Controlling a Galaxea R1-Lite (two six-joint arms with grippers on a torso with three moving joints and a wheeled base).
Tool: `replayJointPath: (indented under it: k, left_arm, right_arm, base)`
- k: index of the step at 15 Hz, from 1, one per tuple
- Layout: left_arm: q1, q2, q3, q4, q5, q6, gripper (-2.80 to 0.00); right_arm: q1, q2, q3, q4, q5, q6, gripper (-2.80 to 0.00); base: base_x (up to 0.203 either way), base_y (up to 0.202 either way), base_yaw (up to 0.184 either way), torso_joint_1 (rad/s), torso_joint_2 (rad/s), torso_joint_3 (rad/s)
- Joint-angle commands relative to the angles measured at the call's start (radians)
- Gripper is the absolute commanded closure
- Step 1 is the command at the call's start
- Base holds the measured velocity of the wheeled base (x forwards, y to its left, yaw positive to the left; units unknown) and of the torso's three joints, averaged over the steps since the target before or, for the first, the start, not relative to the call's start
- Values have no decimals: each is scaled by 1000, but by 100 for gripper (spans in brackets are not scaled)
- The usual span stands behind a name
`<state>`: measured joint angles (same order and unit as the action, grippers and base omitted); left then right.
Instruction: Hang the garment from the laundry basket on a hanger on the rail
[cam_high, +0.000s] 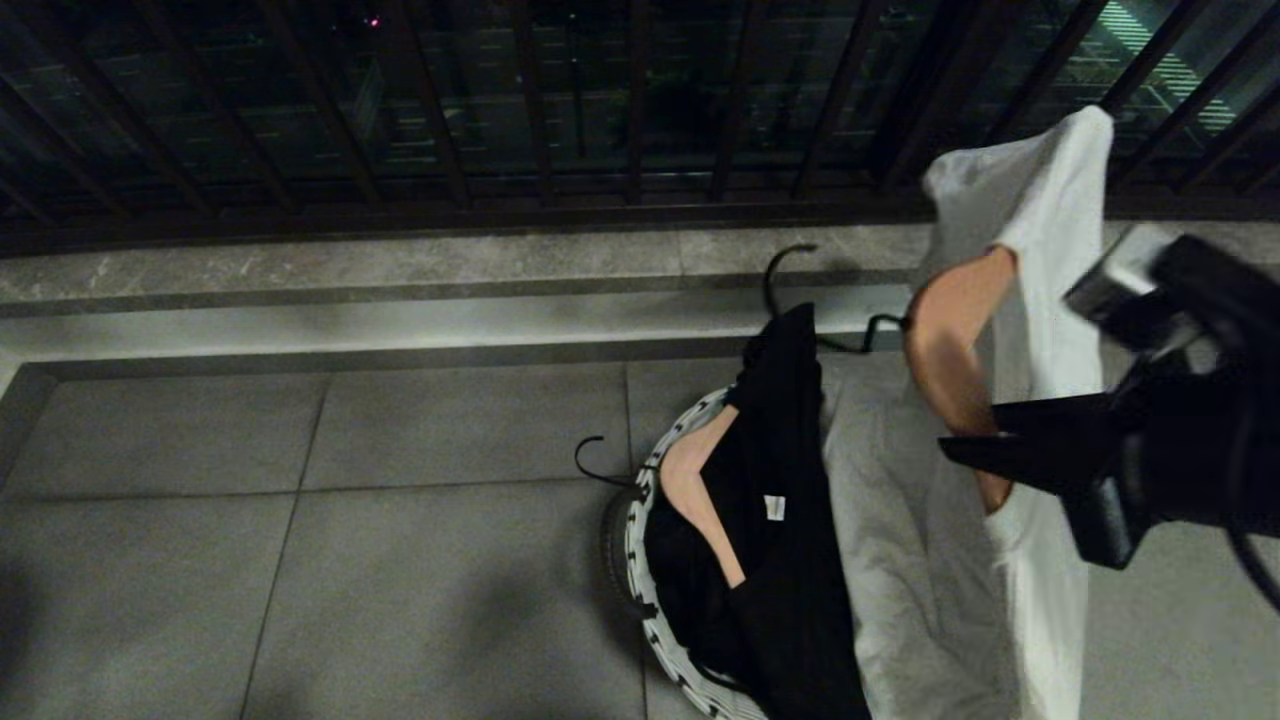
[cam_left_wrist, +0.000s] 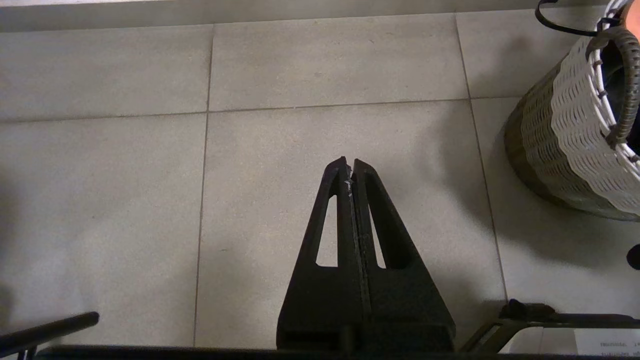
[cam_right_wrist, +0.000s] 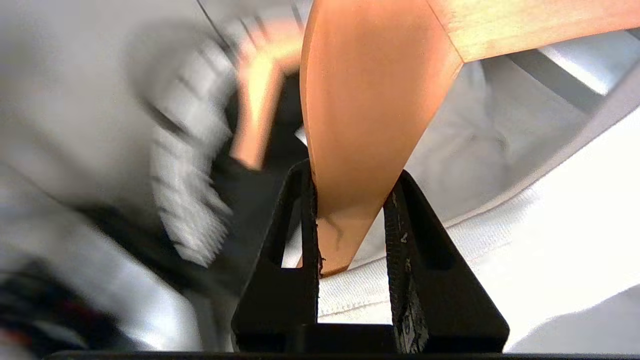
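My right gripper (cam_high: 950, 445) is shut on the lower arm of a wooden hanger (cam_high: 950, 340) that carries a white garment (cam_high: 1050, 250), held up to the right of and above the laundry basket (cam_high: 640, 560). In the right wrist view the hanger (cam_right_wrist: 370, 100) sits wedged between the fingers of the gripper (cam_right_wrist: 350, 172), with the white collar (cam_right_wrist: 550, 225) behind it. A black garment (cam_high: 790, 500) on a second wooden hanger (cam_high: 695, 480) lies in the basket. My left gripper (cam_left_wrist: 350, 162) hangs shut and empty over the floor tiles beside the basket (cam_left_wrist: 575, 135). The rail is out of view.
Dark balcony bars (cam_high: 640, 120) run across the back above a stone kerb (cam_high: 400, 320). Black wire hanger hooks (cam_high: 590, 460) stick out past the basket's rim. Grey floor tiles (cam_high: 300, 560) stretch to the left of the basket.
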<state>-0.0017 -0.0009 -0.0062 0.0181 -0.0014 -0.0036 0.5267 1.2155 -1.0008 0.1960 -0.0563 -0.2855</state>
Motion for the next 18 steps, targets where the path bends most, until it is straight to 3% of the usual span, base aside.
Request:
replayJointPath:
  k: [1, 4, 7, 16, 18]
  left_arm:
    - [0, 1, 0, 0, 0, -1, 0]
    - [0, 1, 0, 0, 0, 1, 0]
    - [0, 1, 0, -1, 0, -1, 0]
    - [0, 1, 0, -1, 0, -1, 0]
    - [1, 1, 0, -1, 0, -1, 0]
  right_arm:
    - [-2, -162, -34, 26, 39, 94, 0]
    - [-2, -315, -33, 46, 109, 227, 0]
    - [-15, -446, 9, 56, 122, 269, 0]
    - [-502, -729, 100, 149, 127, 244, 0]
    - [-537, -811, 128, 165, 143, 236, 0]
  base:
    - [0, 0, 0, 0, 0, 0]
    - [0, 0, 0, 0, 0, 0]
    - [0, 0, 0, 0, 0, 0]
    - [0, 0, 0, 0, 0, 0]
    - [0, 0, 0, 0, 0, 0]
